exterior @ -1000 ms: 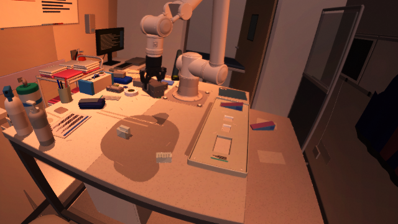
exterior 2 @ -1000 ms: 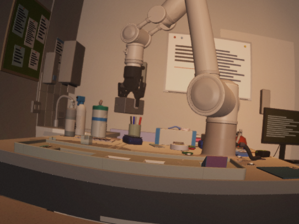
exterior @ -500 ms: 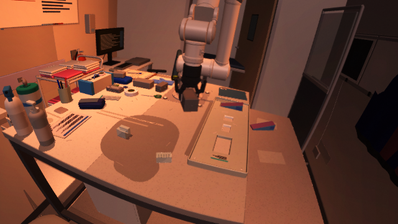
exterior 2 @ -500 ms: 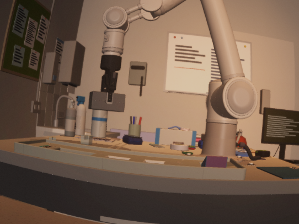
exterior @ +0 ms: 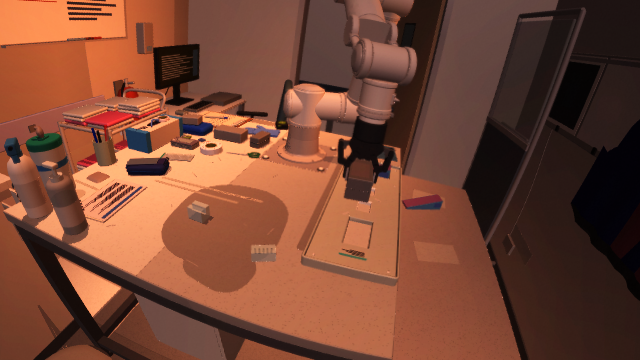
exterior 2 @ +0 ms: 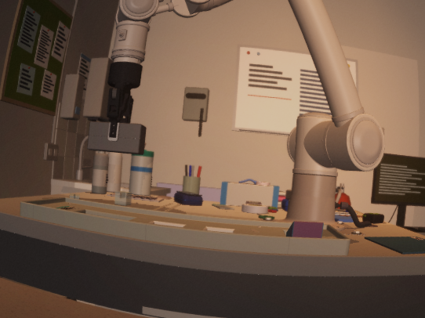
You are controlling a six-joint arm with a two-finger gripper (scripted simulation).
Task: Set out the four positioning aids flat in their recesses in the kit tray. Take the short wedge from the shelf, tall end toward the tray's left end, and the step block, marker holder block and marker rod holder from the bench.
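A dark grey block [exterior: 360,183] [exterior 2: 116,138] hangs in the air above the middle of the kit tray [exterior: 358,220] [exterior 2: 168,227]. The tray is long and shallow and lies on the bench to the right of the arm's base. A purple wedge [exterior 2: 306,229] sits in the tray's far end. Two small pale blocks [exterior: 199,211] [exterior: 263,252] lie on the bench left of the tray. A red and blue wedge [exterior: 423,202] lies on the bench right of the tray. The gripper [exterior: 363,172] [exterior 2: 117,127] is closed on the dark grey block.
A pen cup [exterior: 104,151] and several boxes stand at the bench's far left. Bottles [exterior: 30,182] stand at the near left corner. The arm's base [exterior: 304,130] rises behind the tray. A glass partition [exterior: 530,110] stands to the right.
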